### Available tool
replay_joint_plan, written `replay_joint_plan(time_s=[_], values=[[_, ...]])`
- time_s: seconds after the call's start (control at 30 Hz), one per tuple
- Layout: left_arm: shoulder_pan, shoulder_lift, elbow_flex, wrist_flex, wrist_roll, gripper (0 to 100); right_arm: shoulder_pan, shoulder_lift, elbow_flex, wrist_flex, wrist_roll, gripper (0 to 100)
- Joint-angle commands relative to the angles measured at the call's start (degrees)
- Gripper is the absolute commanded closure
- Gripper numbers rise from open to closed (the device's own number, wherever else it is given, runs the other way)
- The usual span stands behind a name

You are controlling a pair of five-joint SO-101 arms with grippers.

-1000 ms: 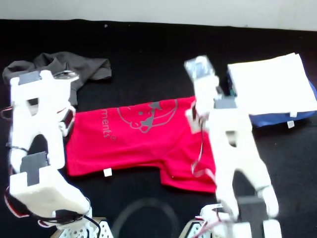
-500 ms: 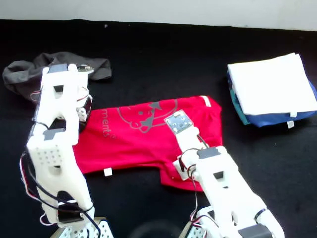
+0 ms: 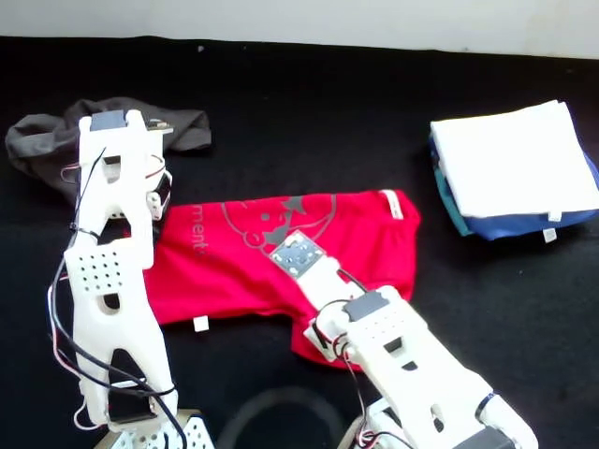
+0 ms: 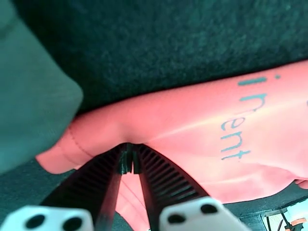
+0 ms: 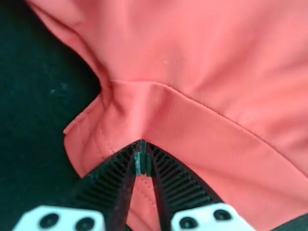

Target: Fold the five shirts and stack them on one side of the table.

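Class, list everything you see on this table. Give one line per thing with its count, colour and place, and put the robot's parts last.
table: 1, black, under everything
red shirt: 1, red with grey print, spread out mid-table
grey shirt: 1, grey, crumpled at the far left
white shirt: 1, white, folded on top of the stack at the right
blue shirt: 1, blue, folded lower in that stack
teal cloth: 1 edge, teal, showing in the stack's side
arms: 2, white, side by side at the near edge
left gripper: 1, black fingers, shut on the red shirt's edge by the grey shirt
right gripper: 1, black fingers, shut on the red shirt
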Motion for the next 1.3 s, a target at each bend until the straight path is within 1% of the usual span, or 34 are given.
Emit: replay_joint_plan(time_s=[0.0,0.17,0.27,0.47,0.57,0.63,0.8,0.9,1.0,1.07,1.17,1.2,1.27], values=[[-0.9,1.3,-2.9,-0.3,0.3,99,-1.0,-0.4,-0.8,2.9,-0.1,99.2],[-0.9,1.3,-2.9,-0.3,0.3,99,-0.3,-0.4,-8.3,12.9,-0.1,99.2],[-0.9,1.3,-2.9,-0.3,0.3,99,-0.1,-0.4,-10.7,15.9,-0.1,99.2],[-0.9,1.3,-2.9,-0.3,0.3,99,-0.3,0.3,-10.7,16.0,0.1,98.9],[-0.9,1.3,-2.9,-0.2,0.3,99,-0.4,0.3,-9.2,15.4,4.3,98.8],[-0.9,1.3,-2.9,0.0,0.3,99,-0.5,0.3,-6.9,13.7,5.8,98.8],[-0.9,1.4,-2.9,0.0,0.3,99,-2.2,-0.3,-3.1,11.9,6.0,98.8],[-0.8,1.4,-2.9,0.0,0.3,99,-3.0,-0.4,-4.2,12.4,6.0,98.8],[-0.8,1.4,-2.9,0.0,0.3,99,-3.4,-0.4,-7.3,16.0,6.0,98.6],[-0.8,1.4,-2.9,-0.1,0.3,99,-4.4,-0.4,-8.7,19.1,6.6,93.7],[-0.8,1.4,-2.9,-0.1,0.3,99,-5.2,-0.3,-8.9,20.3,11.3,83.8],[-0.8,1.4,-2.9,-0.1,0.3,99,-5.2,-0.3,-9.0,20.3,12.1,81.7],[-0.8,1.4,-2.9,-0.1,0.3,99,-5.2,-0.2,-9.4,20.3,12.6,80.9]])
